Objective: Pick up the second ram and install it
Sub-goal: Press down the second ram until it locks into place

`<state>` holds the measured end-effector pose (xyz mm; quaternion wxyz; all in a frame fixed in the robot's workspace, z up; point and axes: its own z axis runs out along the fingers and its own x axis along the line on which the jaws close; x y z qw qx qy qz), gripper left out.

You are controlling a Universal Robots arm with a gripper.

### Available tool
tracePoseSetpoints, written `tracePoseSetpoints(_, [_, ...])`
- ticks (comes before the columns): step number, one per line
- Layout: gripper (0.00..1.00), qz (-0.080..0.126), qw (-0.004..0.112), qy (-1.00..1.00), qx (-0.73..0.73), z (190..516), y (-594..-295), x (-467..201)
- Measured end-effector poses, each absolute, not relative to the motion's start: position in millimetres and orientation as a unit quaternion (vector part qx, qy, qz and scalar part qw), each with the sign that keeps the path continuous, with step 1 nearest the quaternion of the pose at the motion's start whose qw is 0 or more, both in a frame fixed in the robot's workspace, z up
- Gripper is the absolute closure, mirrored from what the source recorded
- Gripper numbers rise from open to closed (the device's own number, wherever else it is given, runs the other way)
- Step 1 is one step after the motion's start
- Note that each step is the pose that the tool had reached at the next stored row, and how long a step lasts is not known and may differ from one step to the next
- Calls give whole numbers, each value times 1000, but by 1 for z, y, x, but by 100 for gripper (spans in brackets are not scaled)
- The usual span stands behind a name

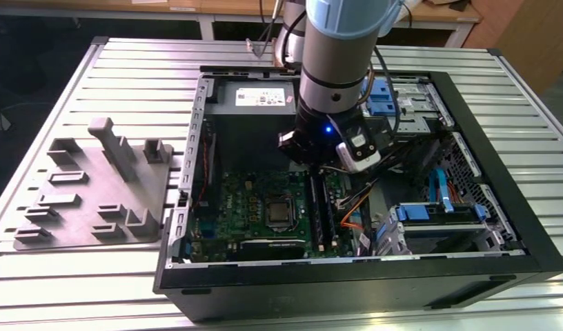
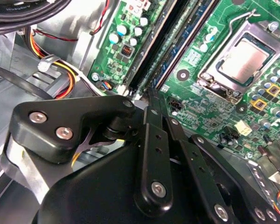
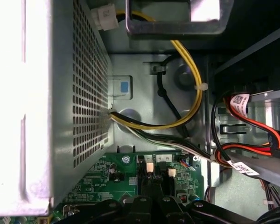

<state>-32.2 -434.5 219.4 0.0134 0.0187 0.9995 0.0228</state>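
Observation:
My gripper point(image 1: 311, 171) reaches down into the open computer case point(image 1: 355, 270), at the power-supply end of the long black memory slots point(image 1: 330, 214). Its black fingers stand close together in both wrist views, gripper point(image 2: 150, 93) and gripper point(image 3: 152, 198). The second ram point(image 2: 177, 49), a thin dark blue-green stick, runs away from the fingertips along a slot, low against the green motherboard point(image 2: 214, 107). In the exterior view the ram point(image 1: 316, 207) is a dark strip below the gripper. The pinch point itself is hidden by the finger links.
The processor socket point(image 2: 240, 58) lies beside the slots. A grey perforated power-supply box point(image 3: 60, 93) and yellow and black cables point(image 3: 191, 107) are close behind the gripper. Blue-tabbed drive bays point(image 1: 438, 214) fill the exterior view's right. A grey fixture plate point(image 1: 97, 193) rests on the table.

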Motion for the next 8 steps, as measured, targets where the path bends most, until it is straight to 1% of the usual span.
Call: tracePoseSetpoints(8, [90, 23, 13, 999, 19, 218, -434, -32])
